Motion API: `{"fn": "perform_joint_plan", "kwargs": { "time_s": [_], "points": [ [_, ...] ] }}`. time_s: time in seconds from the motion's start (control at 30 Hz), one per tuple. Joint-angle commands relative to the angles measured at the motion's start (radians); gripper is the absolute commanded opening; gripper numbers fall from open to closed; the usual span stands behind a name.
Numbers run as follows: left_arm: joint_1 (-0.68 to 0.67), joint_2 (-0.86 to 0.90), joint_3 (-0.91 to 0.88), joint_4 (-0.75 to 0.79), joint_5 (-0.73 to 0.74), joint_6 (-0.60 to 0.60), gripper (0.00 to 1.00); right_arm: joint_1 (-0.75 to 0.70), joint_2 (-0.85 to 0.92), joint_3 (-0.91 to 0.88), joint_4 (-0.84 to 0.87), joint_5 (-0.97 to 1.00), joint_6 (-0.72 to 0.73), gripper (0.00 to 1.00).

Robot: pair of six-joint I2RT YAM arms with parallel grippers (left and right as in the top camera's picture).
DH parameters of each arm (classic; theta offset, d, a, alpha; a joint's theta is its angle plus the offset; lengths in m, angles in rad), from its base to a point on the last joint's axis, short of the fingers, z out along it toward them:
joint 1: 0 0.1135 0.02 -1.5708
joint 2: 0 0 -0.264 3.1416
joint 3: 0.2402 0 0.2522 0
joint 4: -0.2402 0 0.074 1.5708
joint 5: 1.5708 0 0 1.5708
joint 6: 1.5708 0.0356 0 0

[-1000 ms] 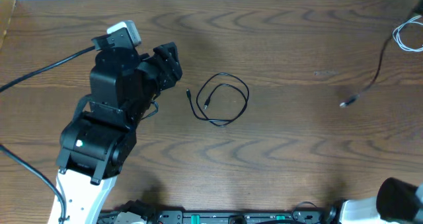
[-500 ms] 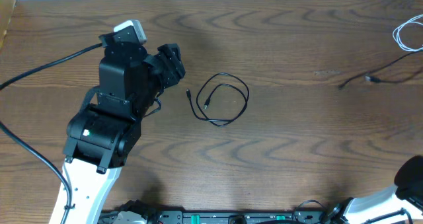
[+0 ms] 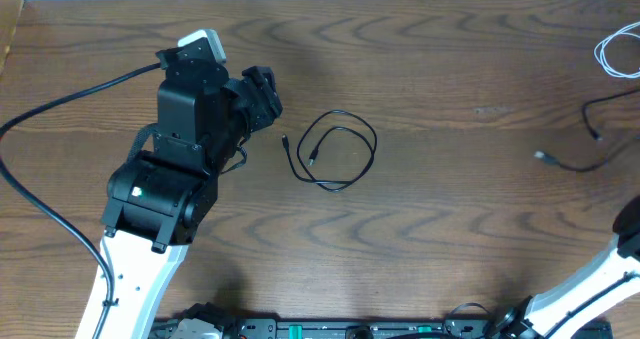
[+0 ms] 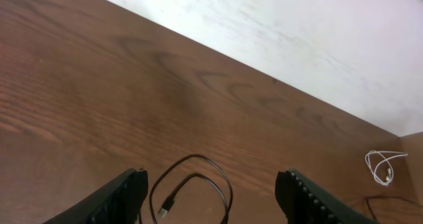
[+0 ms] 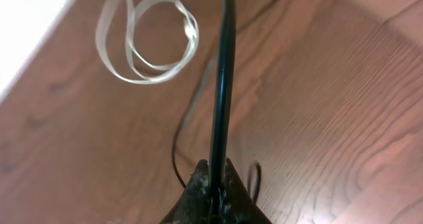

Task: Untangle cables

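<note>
No text, label, brand, number or sign can be read in any of the views

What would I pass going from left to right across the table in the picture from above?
left gripper → looped black cable → second black cable's plug → white cable
</note>
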Motion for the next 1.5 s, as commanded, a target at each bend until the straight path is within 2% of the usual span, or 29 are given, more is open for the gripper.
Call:
{"fn": "perform_joint_plan", "kwargs": {
  "time_s": [0.0,0.03,0.07,0.1,0.13,0.43,0.53,0.73,0.87,1.03,1.1,1.33,1.47],
  "points": [
    [0.005,0.004,0.011,-0.002,-0.009,0.007,0.64,-0.002,0.066,0.006,-0.003,0.019,0.012,0.01],
    [0.005,0.004,0.011,-0.003,-0.009,0.007,0.64,-0.004,0.087,0.006,-0.004,0.019,0.012,0.09],
    [0.005,0.004,0.011,-0.003,-0.009,0.007,0.64,-0.004,0.101,0.006,-0.004,0.019,0.012,0.27],
    [0.005,0.004,0.011,-0.003,-0.009,0.007,0.63,-0.005,0.116,0.006,-0.01,0.019,0.012,0.55],
    [0.005,0.004,0.011,-0.003,-0.009,0.007,0.64,-0.005,0.128,0.006,-0.018,0.019,0.012,0.99],
    [0.005,0.007,0.011,-0.006,-0.009,0.007,0.63,-0.008,0.125,0.006,-0.147,0.116,0.065,0.99],
    [0.005,0.013,0.011,-0.015,-0.009,0.007,0.63,-0.006,0.103,0.007,-0.194,0.087,0.061,0.99],
    [0.004,0.036,0.011,-0.017,-0.007,0.007,0.64,-0.003,-0.008,0.007,-0.286,-0.108,-0.056,0.99],
    [0.004,0.044,0.011,-0.017,0.018,0.008,0.64,-0.002,-0.126,0.007,-0.286,-0.112,-0.077,0.99],
    [0.004,0.045,0.011,-0.016,0.018,0.008,0.64,0.028,-0.236,0.007,-0.286,-0.151,-0.173,0.94],
    [0.004,0.045,0.011,-0.017,0.018,0.008,0.64,0.05,-0.246,0.007,-0.307,-0.151,-0.202,0.91],
    [0.004,0.046,0.011,-0.017,0.018,0.008,0.64,0.121,-0.198,-0.071,-0.385,-0.15,-0.331,0.89],
    [0.004,0.046,0.011,-0.018,0.018,0.008,0.64,0.131,-0.178,-0.211,-0.36,-0.131,-0.291,0.82]
  ]
}}
